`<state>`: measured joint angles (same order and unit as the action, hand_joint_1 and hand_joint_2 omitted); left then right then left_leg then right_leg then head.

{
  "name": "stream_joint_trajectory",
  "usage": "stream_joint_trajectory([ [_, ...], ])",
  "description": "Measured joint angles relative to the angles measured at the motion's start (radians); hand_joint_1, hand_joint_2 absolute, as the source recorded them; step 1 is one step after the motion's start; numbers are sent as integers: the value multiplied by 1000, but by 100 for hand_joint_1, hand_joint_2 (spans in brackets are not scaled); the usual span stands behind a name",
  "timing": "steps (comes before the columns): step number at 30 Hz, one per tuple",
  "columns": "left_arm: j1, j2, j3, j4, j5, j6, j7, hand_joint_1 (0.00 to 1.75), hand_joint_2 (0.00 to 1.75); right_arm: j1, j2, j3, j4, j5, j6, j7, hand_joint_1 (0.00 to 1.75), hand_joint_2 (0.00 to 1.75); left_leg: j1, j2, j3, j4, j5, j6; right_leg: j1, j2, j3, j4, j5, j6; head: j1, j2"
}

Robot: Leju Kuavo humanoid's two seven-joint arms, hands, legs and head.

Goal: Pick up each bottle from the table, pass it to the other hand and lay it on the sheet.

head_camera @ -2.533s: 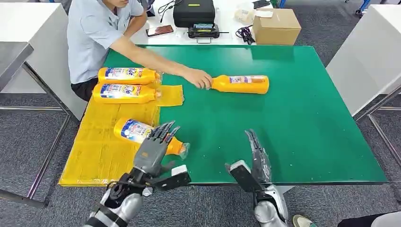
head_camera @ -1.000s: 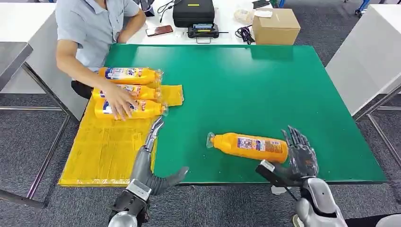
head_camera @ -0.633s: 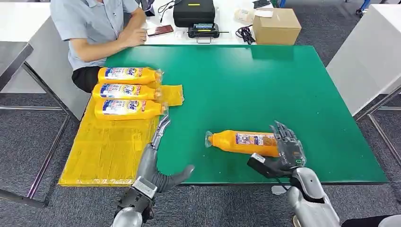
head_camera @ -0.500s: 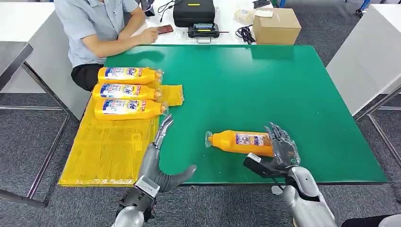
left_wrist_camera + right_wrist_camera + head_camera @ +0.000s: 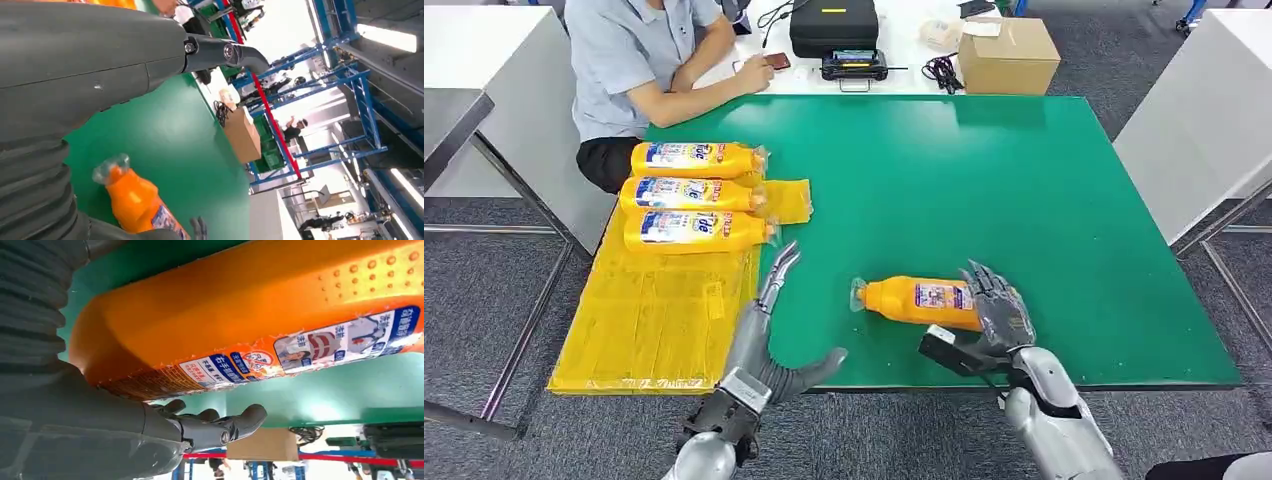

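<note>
An orange bottle (image 5: 912, 300) with a blue and white label lies sideways over the green table's (image 5: 984, 190) front part, its clear-wrapped cap toward my left hand. My right hand (image 5: 994, 315) is open at its base end; in the right wrist view the bottle (image 5: 250, 325) lies against the palm with the fingers (image 5: 215, 427) curled behind it. My left hand (image 5: 769, 320) is open beside the cap, fingers straight and thumb spread, holding nothing. The left wrist view shows the bottle (image 5: 135, 205) just past the thumb (image 5: 225, 50). Three like bottles (image 5: 694, 231) lie side by side on the yellow sheet (image 5: 644, 320).
A person (image 5: 639, 60) sits at the table's far left corner, a hand on a phone (image 5: 774, 62). Beyond the far edge stand a black case (image 5: 834, 25) and a cardboard box (image 5: 1007, 55). The sheet overhangs the table's left front corner.
My right hand has reached the bottle and nudged it left toward my left hand. The left hand moved away from a bottle and stayed open. The person set that bottle in the row, then drew back.
</note>
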<state>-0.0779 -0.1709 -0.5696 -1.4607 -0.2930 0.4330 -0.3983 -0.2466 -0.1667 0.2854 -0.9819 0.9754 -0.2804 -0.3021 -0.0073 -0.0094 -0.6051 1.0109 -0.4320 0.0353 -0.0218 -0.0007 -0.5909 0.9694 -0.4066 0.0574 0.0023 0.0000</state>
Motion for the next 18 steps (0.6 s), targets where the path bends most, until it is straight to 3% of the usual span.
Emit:
stream_joint_trajectory([
  [2, -1, -1, -4, 1, 0, 0, 0, 0, 175, -6, 0, 3, 3, -3, 5, 4, 2, 175, 0, 0, 0, 0, 0, 0, 0, 0, 0, 0, 0, 0, 0, 0],
  [3, -1, -1, -4, 1, 0, 0, 0, 0, 175, -9, -1, 7, 6, -3, 8, 11, 52, 175, 0, 0, 0, 0, 0, 0, 0, 0, 0, 0, 0, 0, 0, 0],
  [4, -1, -1, -5, 1, 0, 0, 0, 0, 175, -13, -1, 10, 8, -2, 13, 22, 136, 175, 0, 0, 0, 0, 0, 0, 0, 0, 0, 0, 0, 0, 0, 0],
  [5, -1, -1, -5, 1, 0, 0, 0, 0, 175, -17, -2, 13, 10, 2, 21, 34, 164, 175, 0, 0, 0, 0, 0, 0, 0, 0, 0, 0, 0, 0, 0, 0],
  [6, -1, -1, -5, 1, 0, 0, 0, 0, 175, -22, -3, 19, 14, 9, 29, 48, 175, 175, 0, 0, 0, 0, 0, 0, 0, 0, 0, 0, 0, 0, 0, 0],
  [18, -1, -1, -5, 1, -21, 9, 9, 0, 175, -57, -19, 84, 32, 98, 57, 156, 175, 175, 0, 0, 0, 0, 0, 0, 0, 0, 0, 0, 0, 0, 0, 0],
])
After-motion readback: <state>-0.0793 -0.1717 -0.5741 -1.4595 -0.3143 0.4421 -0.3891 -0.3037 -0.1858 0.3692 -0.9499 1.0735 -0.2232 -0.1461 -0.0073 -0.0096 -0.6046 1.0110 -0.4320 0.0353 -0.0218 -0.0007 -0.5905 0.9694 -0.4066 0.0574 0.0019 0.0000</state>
